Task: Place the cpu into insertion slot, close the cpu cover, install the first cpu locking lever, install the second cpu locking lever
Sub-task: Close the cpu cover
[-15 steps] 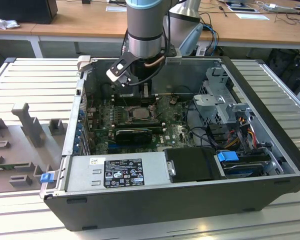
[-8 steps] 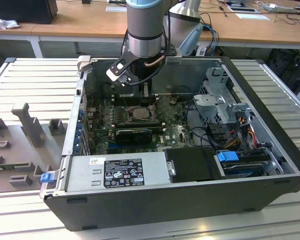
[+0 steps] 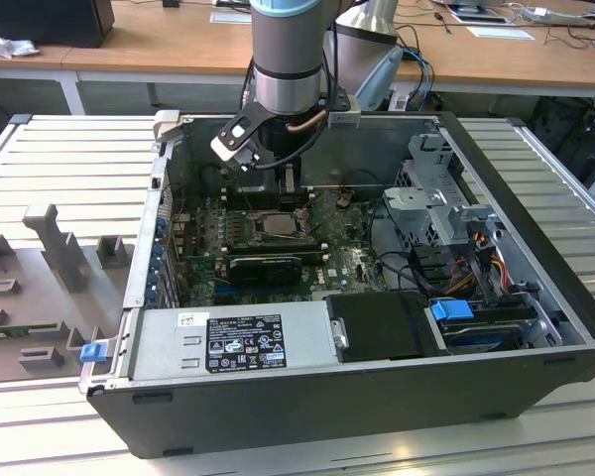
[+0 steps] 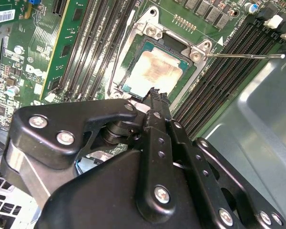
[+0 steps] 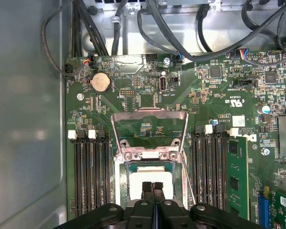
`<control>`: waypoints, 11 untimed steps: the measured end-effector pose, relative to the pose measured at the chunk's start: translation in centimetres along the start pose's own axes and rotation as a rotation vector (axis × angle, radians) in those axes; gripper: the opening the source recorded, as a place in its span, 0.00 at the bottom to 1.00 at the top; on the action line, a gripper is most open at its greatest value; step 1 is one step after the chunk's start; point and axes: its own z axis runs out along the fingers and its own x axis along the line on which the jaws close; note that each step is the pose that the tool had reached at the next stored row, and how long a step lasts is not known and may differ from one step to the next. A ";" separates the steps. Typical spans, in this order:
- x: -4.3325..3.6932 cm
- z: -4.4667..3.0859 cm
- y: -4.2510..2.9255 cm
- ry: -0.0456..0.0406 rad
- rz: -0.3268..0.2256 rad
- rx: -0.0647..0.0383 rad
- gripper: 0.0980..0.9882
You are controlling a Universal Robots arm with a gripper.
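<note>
The black pincer (image 5: 152,187), fingers pressed together and empty, hangs over the pale silvery square cpu (image 5: 136,183). The cpu sits in the dark-framed insertion slot (image 4: 194,71), at six o'clock from the pincer in the exterior view. The hinged silvery cpu cover (image 5: 150,113) stands open.

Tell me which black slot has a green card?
The outermost one, holding the green memory card, on the blue connector's side; all other slots are empty.

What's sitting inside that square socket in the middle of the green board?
The cpu, pale metal top up, lies in the insertion slot; the cpu cover stands open. The gripper hides one edge, and nothing beneath it can be seen.
</note>
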 end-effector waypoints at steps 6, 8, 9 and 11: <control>0.00 0.00 0.00 -0.0001 0.000 0.000 0.01; 0.00 -0.01 0.00 0.0000 0.000 0.000 0.01; 0.00 -0.01 0.00 -0.0001 0.000 0.000 0.01; 0.00 -0.02 0.00 -0.0002 0.000 0.000 0.01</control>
